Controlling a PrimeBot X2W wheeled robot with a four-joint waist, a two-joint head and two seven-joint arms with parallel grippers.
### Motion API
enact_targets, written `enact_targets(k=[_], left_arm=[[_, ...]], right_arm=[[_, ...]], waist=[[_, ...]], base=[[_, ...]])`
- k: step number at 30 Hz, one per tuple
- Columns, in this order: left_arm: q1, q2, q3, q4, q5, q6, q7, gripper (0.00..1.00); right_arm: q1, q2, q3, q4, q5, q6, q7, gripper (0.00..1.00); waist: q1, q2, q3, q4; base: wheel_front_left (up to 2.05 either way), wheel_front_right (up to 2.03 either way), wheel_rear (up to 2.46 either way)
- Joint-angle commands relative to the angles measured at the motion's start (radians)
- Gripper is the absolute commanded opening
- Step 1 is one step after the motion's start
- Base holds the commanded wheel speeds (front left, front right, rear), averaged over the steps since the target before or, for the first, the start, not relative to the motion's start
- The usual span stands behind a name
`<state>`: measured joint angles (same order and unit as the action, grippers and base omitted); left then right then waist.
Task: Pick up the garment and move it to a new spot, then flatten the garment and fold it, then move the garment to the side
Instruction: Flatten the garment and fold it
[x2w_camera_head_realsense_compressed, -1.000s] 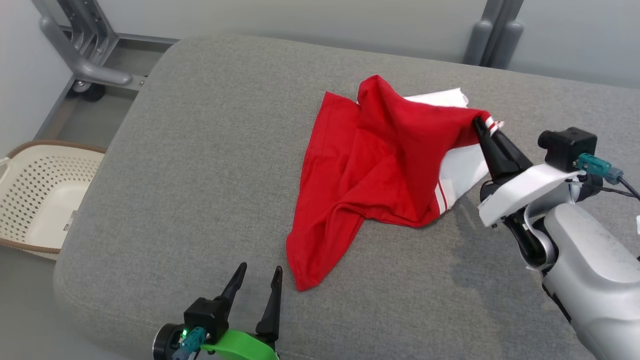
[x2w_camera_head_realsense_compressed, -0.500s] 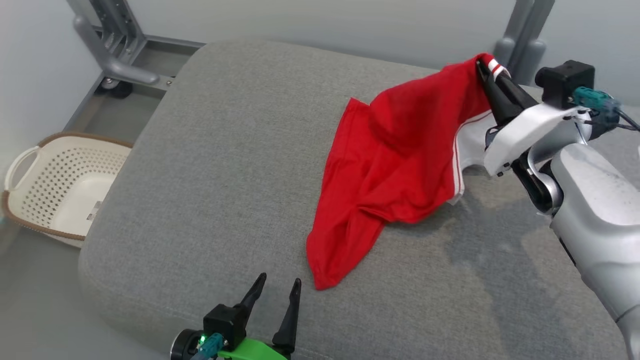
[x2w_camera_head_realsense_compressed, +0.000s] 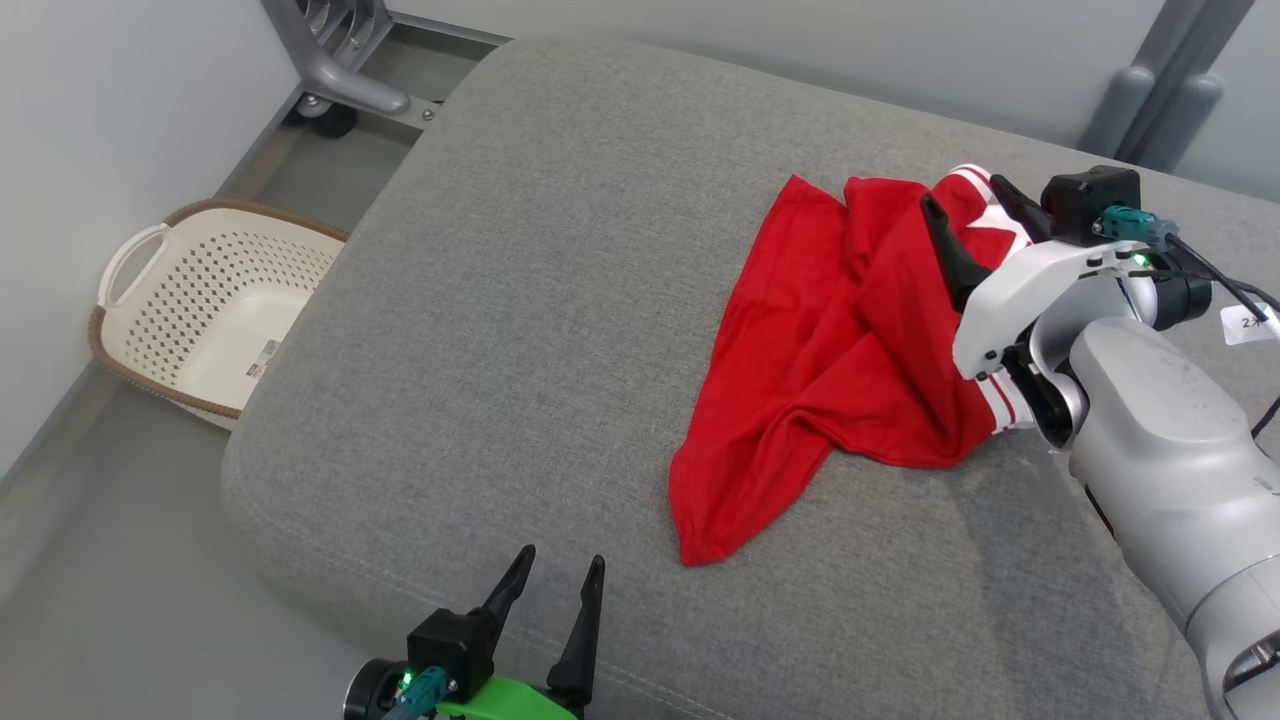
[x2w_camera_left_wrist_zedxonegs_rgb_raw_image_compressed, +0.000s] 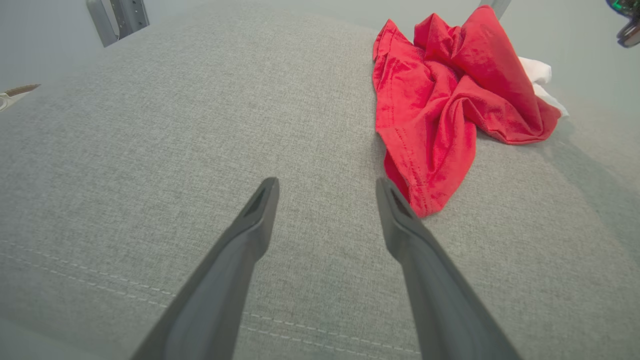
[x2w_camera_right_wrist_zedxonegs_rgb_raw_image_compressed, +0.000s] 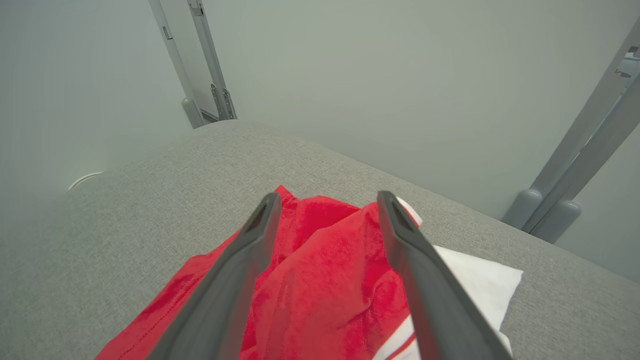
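A red garment (x2w_camera_head_realsense_compressed: 830, 350) with white striped trim lies crumpled on the right half of the grey cushion (x2w_camera_head_realsense_compressed: 520, 300). My right gripper (x2w_camera_head_realsense_compressed: 965, 200) hovers open over its far right end, fingers spread with the cloth below them; the right wrist view shows the red garment (x2w_camera_right_wrist_zedxonegs_rgb_raw_image_compressed: 320, 280) lying loose between and under the fingers. My left gripper (x2w_camera_head_realsense_compressed: 555, 570) stands open near the cushion's front edge, empty. In the left wrist view the garment (x2w_camera_left_wrist_zedxonegs_rgb_raw_image_compressed: 450, 105) is ahead and to the right, its nearest tip close to my right-hand fingertip (x2w_camera_left_wrist_zedxonegs_rgb_raw_image_compressed: 387, 192).
A cream perforated laundry basket (x2w_camera_head_realsense_compressed: 200, 300) sits on the floor left of the cushion. Grey metal frame legs (x2w_camera_head_realsense_compressed: 330, 60) stand at the back left and another (x2w_camera_head_realsense_compressed: 1150, 100) at the back right. A pale wall runs behind.
My right gripper has opened and let go of the garment's striped corner, which it held lifted before; the cloth has dropped into a heap. The head camera has shifted, moving the whole scene.
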<state>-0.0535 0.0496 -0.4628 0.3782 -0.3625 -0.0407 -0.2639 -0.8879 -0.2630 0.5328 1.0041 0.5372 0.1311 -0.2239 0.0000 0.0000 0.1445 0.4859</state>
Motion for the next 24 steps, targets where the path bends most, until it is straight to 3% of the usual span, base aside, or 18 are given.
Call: enact_targets(k=[1, 5, 12, 24], left_arm=[[-0.003, 0.002, 0.003, -0.006, 0.003, 0.001, 0.0, 1.0], [-0.016, 0.002, 0.01, -0.013, 0.009, -0.001, 0.0, 1.0], [-0.025, 0.002, 0.016, -0.015, 0.016, -0.005, 0.0, 1.0], [-0.046, 0.002, -0.009, -0.017, 0.005, -0.004, 0.0, 1.0]], right_arm=[[0.01, -0.006, 0.009, -0.005, 0.01, -0.001, -0.016, 1.0], [0.065, -0.039, 0.016, -0.061, 0.045, -0.001, -0.037, 1.0], [0.216, -0.127, -0.076, -0.154, 0.051, -0.001, -0.041, 1.0], [0.239, -0.14, -0.129, -0.126, 0.0, -0.001, -0.041, 1.0]], waist=[[0.0, 0.0, 0.007, -0.038], [0.0, 0.0, 0.014, -0.084], [0.0, 0.0, 0.024, -0.135], [0.0, 0.0, 0.08, -0.106]], base=[[0.0, 0.0, 0.0], [0.0, 0.0, 0.0], [0.0, 0.0, 0.0], [0.0, 0.0, 0.0]])
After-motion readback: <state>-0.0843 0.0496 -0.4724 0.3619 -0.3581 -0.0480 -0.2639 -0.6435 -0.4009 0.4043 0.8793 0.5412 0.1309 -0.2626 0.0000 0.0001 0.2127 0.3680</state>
